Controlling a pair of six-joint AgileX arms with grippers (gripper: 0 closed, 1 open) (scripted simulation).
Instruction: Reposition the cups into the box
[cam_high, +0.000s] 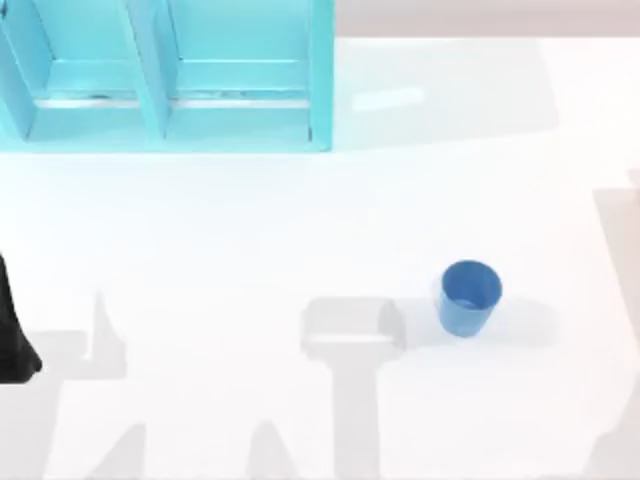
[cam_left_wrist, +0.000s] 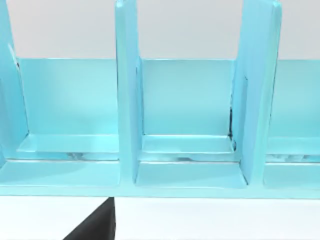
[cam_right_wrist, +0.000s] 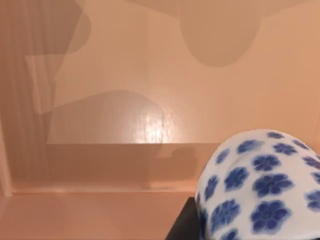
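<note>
Top view: the blue cup stood upright on the white tabletop, right of centre and toward the near side, mouth up, nothing touching it. The turquoise box sat at the far left of the tabletop, well apart from the blue cup; upright dividers split it into compartments, and the ones visible held nothing. A dark part of the left arm showed at the left edge of the tabletop, near the front. Grey shadows lay across the near half of the tabletop, one just beside the blue cup on its left.

Left wrist view: the camera faced the box head-on, with two full compartments between the dividers and a strip of white tabletop below. A black piece of the arm showed in front of the box. Left gripper state: cannot tell.

Right wrist view: the white cup with dark blue flower pattern sat very close to the camera, against a tan backdrop crossed by shadows, with a dark piece right beside it. Whether the right gripper was pinching this cup: cannot tell.
</note>
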